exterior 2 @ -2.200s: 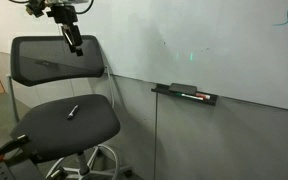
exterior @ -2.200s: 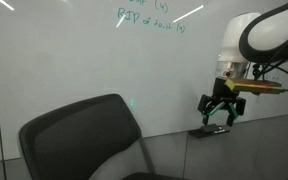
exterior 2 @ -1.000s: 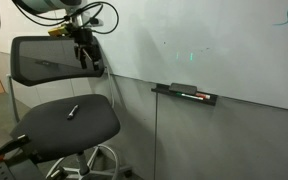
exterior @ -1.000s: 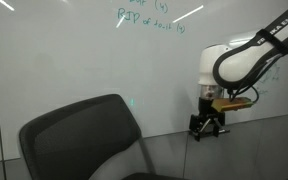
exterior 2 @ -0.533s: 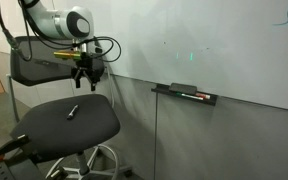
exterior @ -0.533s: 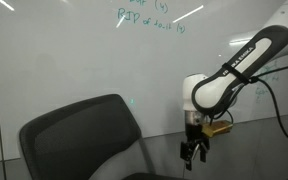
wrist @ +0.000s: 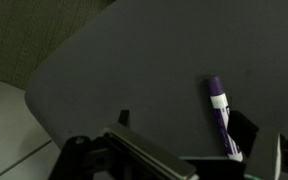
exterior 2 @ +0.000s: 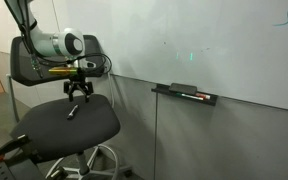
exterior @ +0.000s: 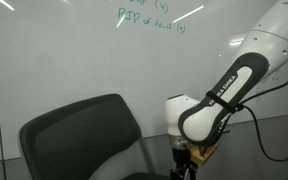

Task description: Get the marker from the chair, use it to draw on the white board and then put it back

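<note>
The marker [wrist: 221, 112], purple with a white band, lies flat on the dark seat of the chair [wrist: 134, 70]. In the wrist view my gripper [wrist: 184, 128] hangs open above the seat. The marker's lower end lies just inside one dark finger [wrist: 246, 130], and the other fingertip [wrist: 124, 117] is far to its left. In an exterior view the gripper [exterior 2: 79, 97] hovers a little above the marker [exterior 2: 72, 111], a small pale stick on the seat [exterior 2: 54, 128]. The white board [exterior: 74, 50] with teal writing fills the wall behind the chair backrest [exterior: 84, 135]. Nothing is held.
A dark tray [exterior 2: 184, 93] fixed to the wall under the board holds other markers. The chair's backrest [exterior 2: 34, 62] stands behind the arm. Its wheeled base [exterior 2: 89, 160] rests on the floor. A pale floor strip [wrist: 9, 115] shows past the seat's edge.
The arm has swung down from backrest height toward the seat, and the gripper now hangs just over the marker. The jaws stayed open throughout. The marker has not moved.
</note>
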`<action>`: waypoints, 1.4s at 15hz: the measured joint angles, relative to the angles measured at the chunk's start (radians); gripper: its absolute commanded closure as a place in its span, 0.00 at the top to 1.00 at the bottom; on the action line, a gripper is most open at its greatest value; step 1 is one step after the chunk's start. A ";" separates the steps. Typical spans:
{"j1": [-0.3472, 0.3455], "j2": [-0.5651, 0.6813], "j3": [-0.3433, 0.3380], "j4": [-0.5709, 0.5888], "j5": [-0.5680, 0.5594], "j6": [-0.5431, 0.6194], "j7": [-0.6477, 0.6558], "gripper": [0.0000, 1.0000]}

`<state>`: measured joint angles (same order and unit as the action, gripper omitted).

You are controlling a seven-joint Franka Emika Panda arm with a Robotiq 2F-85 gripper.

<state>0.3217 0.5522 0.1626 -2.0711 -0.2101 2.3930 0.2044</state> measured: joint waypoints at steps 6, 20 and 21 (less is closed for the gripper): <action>0.036 0.110 -0.007 0.059 -0.003 0.014 -0.011 1.00; 0.119 0.216 0.004 0.108 -0.022 0.063 -0.090 0.89; 0.120 0.220 0.003 0.112 -0.027 0.063 -0.092 0.82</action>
<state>0.4413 0.7717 0.1655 -1.9593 -0.2372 2.4565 0.1125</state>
